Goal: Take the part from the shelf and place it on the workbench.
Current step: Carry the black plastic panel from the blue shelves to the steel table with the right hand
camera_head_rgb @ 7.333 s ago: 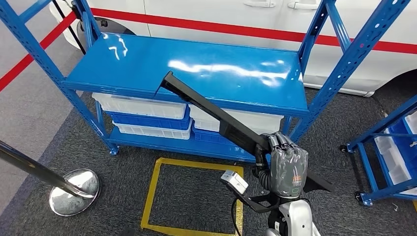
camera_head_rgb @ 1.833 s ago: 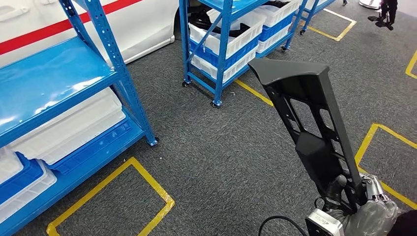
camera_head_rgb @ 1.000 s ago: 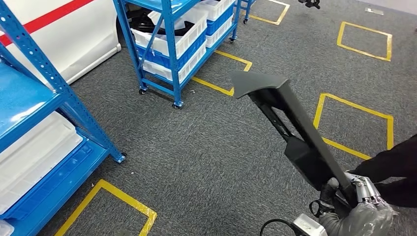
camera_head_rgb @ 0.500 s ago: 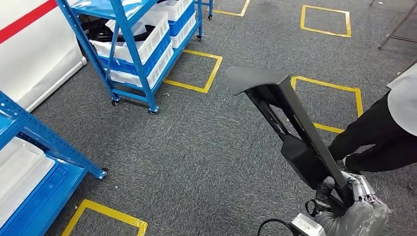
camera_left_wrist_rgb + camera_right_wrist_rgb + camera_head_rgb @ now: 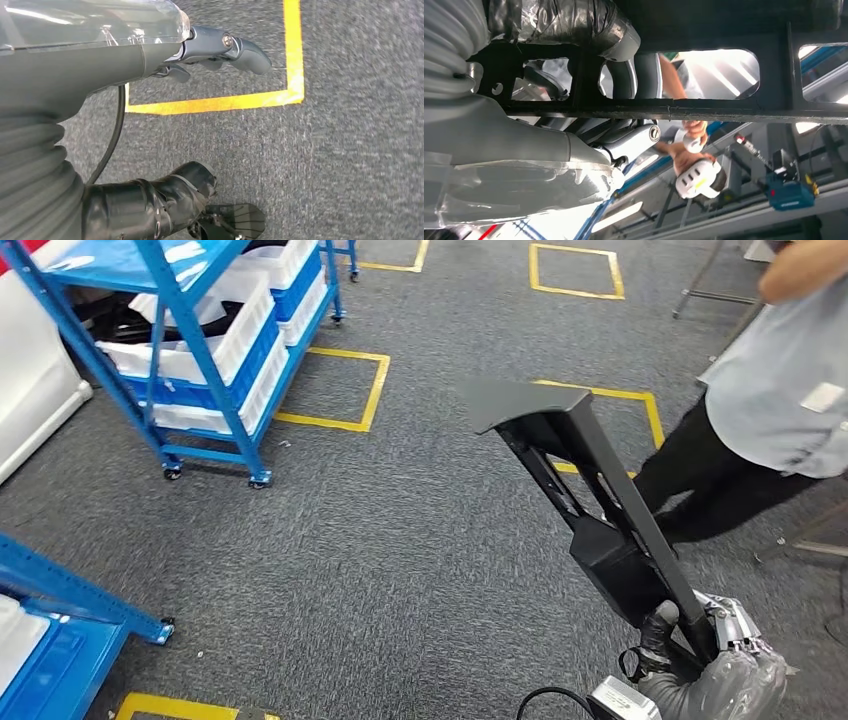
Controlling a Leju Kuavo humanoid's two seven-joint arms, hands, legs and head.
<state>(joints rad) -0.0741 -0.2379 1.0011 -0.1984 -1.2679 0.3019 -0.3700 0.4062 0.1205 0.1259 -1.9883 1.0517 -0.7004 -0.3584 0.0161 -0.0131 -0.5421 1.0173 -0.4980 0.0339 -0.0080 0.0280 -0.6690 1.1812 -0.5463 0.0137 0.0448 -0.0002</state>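
Head view has the carpet (image 5: 400, 540) with a person (image 5: 770, 410) just beside the long black part (image 5: 590, 500), which the right hand (image 5: 725, 675) grips low down, so I'd carry it steady and swing wide of them, while the left hand (image 5: 220, 47) hangs holding nothing, fingers loosely curled.

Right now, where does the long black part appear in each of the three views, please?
Head view: the long black part rises slanting from the right hand at lower right up to its wide end at centre.
Left wrist view: the part is not in it; there is grey carpet with yellow tape.
Right wrist view: its frame with cut-out windows runs across the upper picture.
Shared landmark: the right hand gripping the part.
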